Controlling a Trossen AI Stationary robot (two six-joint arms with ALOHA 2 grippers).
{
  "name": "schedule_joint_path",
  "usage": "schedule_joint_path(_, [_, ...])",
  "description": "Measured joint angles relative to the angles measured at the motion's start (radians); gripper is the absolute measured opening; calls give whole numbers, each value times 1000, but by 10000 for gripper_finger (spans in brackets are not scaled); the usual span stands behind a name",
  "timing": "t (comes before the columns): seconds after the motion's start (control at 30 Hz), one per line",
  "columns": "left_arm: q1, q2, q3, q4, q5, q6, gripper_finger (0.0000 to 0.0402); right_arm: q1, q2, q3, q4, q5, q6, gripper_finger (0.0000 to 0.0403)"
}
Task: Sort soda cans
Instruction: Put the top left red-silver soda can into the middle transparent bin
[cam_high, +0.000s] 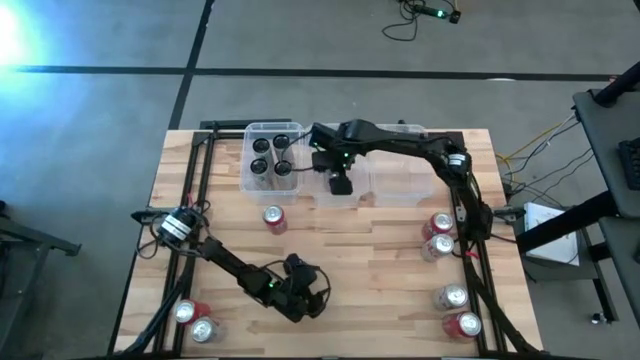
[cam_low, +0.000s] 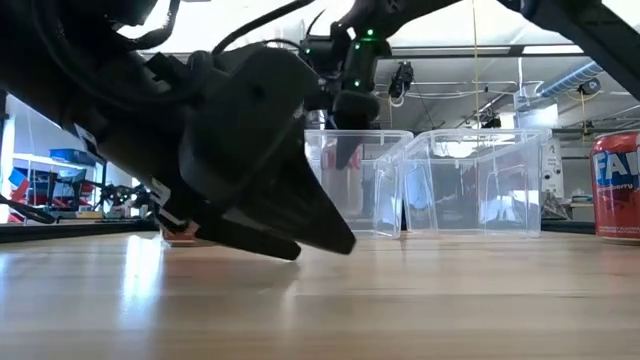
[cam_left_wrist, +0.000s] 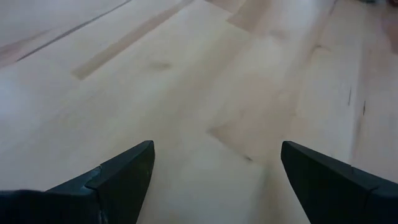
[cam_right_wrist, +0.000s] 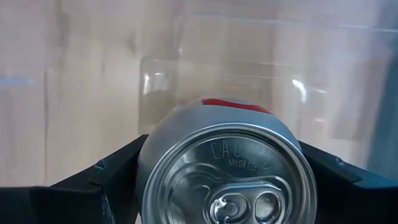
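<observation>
One red can (cam_right_wrist: 225, 163) sat squeezed between the right gripper's (cam_high: 340, 184) fingers, over the middle bin (cam_high: 322, 196). Four black cans (cam_high: 271, 157) stood in the bin beside it. The left gripper (cam_left_wrist: 211, 177) hung apart, near the table (cam_high: 380, 270).

Right dark two-finger gripper (cam_high: 340, 186) extended to tabletop's far middle, fingers clamped around red can (cam_right_wrist: 227, 168). Left dark two-finger gripper (cam_high: 311, 298) low near tabletop's near edge, fingers spread, empty.

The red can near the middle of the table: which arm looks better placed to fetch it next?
Probably the left. The left gripper is open and empty, just in front of the red can. The right gripper is shut on another red can above the bins.
</observation>
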Motion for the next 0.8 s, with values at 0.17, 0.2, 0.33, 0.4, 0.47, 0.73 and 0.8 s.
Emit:
schedule_joint_path(0.17, [-4,-56,-63,-23,-5,-79,336,-20,15,-5,-47,-35,-54,307])
schedule_joint_path(0.2, [-7,-65,-78,-23,-8,-91,336,-25,15,-7,-50,-38,-56,308])
schedule_joint_path(0.33, [-8,-102,-130,-20,-11,-115,336,-52,4,-16,-49,-100,-58,308])
schedule_joint_path(0.4, [-8,-114,-147,-18,-12,-116,336,-65,2,-20,-44,-128,-67,308])
schedule_joint_path(0.47, [-8,-120,-155,-19,-20,-109,336,-71,9,-25,-40,-139,-86,310])
schedule_joint_path(0.73, [-8,-122,-171,-3,-30,-116,336,-93,28,-65,-35,-139,-124,308])
schedule_joint_path(0.8, [-8,-122,-171,0,-34,-117,336,-97,28,-66,-35,-142,-125,310])
